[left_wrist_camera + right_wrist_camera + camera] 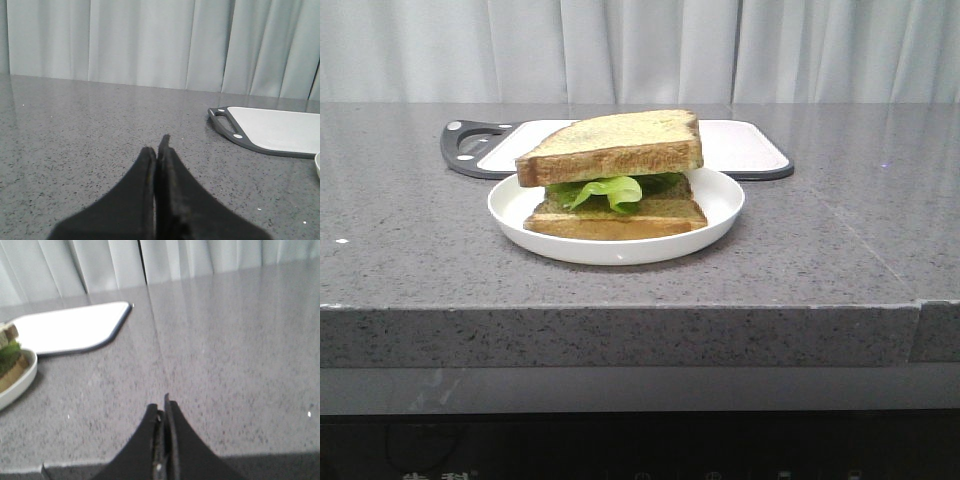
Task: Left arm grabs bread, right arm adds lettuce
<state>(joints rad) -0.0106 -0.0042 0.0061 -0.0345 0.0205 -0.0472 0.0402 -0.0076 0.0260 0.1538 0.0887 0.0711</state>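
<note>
A: Bread, thick square toast slice w/ brown crust and pale speckled face (616, 146), sits tilted on top of the stack in the round white plate (720, 215), mid grey stone worktop (840, 250).

B: Handling?

A: Prob. light, spongy, crumbly; a hard pinch would dent it. I'd take it by the crust edge, near a corner. Ruffled light-green lettuce leaf (610, 190) is sandwiched under it, limp and thin, tears easily; the front frill pokes out.

B: Counts?

A: 2 bread slices incl. green-faced bottom slice (616, 216), 1 lettuce, 1 plate, 1 white dark-rimmed cutting board (752, 150) behind.

B: Grippers?

A: Left gripper (159, 145) pressed together, empty, well apart from plate. Right gripper (162, 405) likewise closed, empty, plate off to its side.
</note>
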